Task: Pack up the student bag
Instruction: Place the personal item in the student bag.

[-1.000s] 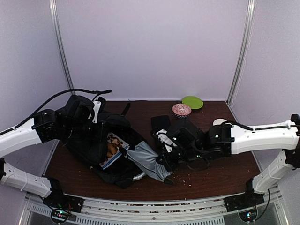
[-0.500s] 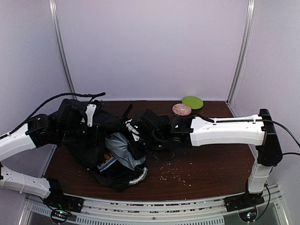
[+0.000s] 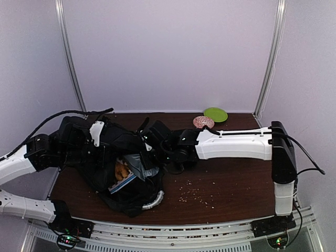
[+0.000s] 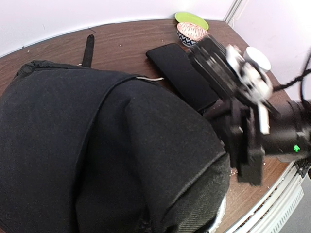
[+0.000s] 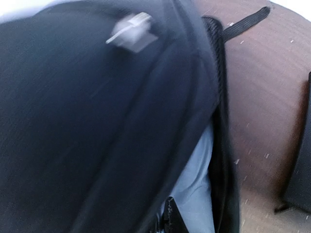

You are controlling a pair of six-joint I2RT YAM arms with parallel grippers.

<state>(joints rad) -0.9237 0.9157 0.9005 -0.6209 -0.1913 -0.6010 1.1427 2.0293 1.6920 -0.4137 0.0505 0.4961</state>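
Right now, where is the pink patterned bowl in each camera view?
Top external: pink patterned bowl at the table's far edge, right of centre, beside the green plate.
Left wrist: pink patterned bowl near the top edge, right of centre.
Right wrist: not in view.
Shared landmark: the student bag, in all three.

White shells on the left arm (image 3: pixel 11 165) and right arm (image 3: pixel 233 145), black joints, black cables (thin, looping).

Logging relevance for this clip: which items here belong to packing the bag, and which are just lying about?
Part of the job:
student bag
grey pouch in its opening
colourful book inside it

Lying about:
green plate
patterned bowl
flat black case beside the bag
crumbs
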